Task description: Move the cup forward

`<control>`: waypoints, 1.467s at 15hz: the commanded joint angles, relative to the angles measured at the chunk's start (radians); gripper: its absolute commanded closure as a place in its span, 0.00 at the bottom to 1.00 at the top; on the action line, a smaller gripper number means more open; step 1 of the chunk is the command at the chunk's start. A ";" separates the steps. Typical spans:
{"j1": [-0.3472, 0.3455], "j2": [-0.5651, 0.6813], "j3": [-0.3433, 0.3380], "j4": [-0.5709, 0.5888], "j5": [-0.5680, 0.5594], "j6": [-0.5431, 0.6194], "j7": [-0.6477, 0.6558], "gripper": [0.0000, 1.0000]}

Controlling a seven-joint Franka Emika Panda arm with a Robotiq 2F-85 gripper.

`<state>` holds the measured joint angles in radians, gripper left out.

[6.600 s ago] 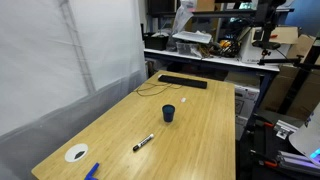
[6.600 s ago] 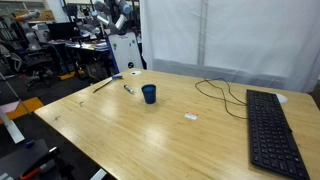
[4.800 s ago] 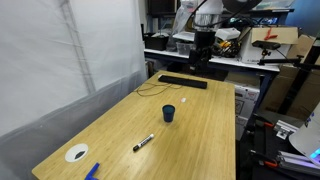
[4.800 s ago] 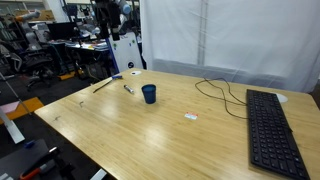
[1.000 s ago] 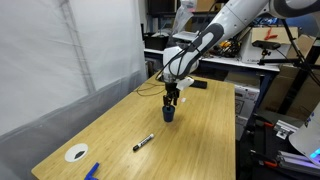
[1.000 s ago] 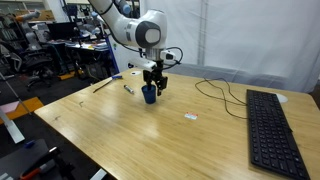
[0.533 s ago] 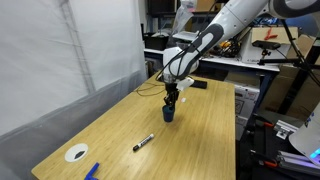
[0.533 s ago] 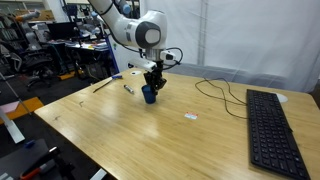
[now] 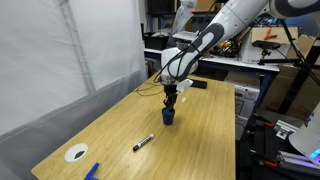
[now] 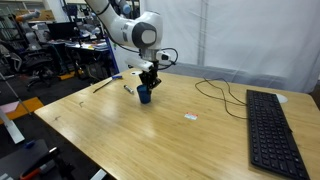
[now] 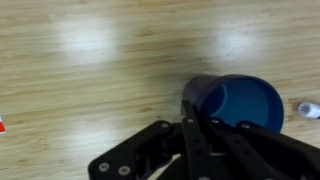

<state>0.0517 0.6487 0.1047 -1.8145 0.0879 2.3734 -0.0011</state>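
Blue cup is standing upright on the counter, jaws clenching its rim; dragged by so thin a hold, it is risking tipping or slipping free.

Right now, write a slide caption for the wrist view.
Robot fingers pinch the rim of a dark blue cup on a pale wooden table.

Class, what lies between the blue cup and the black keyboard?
In an exterior view, a small white scrap and a loop of black cable lie between the cup and the keyboard.
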 commanded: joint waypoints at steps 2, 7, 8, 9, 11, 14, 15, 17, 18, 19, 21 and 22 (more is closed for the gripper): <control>0.000 -0.036 0.035 -0.034 -0.018 -0.079 -0.131 0.99; 0.026 -0.076 0.042 -0.107 -0.052 -0.101 -0.191 0.99; 0.029 -0.082 0.047 -0.121 -0.057 -0.105 -0.207 0.99; 0.035 -0.089 0.051 -0.139 -0.069 -0.100 -0.221 0.99; 0.048 -0.112 0.057 -0.181 -0.102 -0.081 -0.260 0.99; 0.065 -0.150 0.057 -0.252 -0.177 -0.042 -0.310 0.99; 0.064 -0.165 0.060 -0.278 -0.193 -0.023 -0.328 0.99; 0.055 -0.192 0.065 -0.331 -0.217 0.027 -0.370 0.99; 0.047 -0.201 0.069 -0.354 -0.220 0.058 -0.395 0.99; 0.039 -0.210 0.072 -0.375 -0.219 0.092 -0.416 0.99; 0.024 -0.226 0.078 -0.412 -0.209 0.151 -0.459 0.99; 0.014 -0.235 0.081 -0.428 -0.202 0.175 -0.480 0.99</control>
<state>0.1045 0.4474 0.1661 -2.1720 -0.1085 2.4562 -0.4222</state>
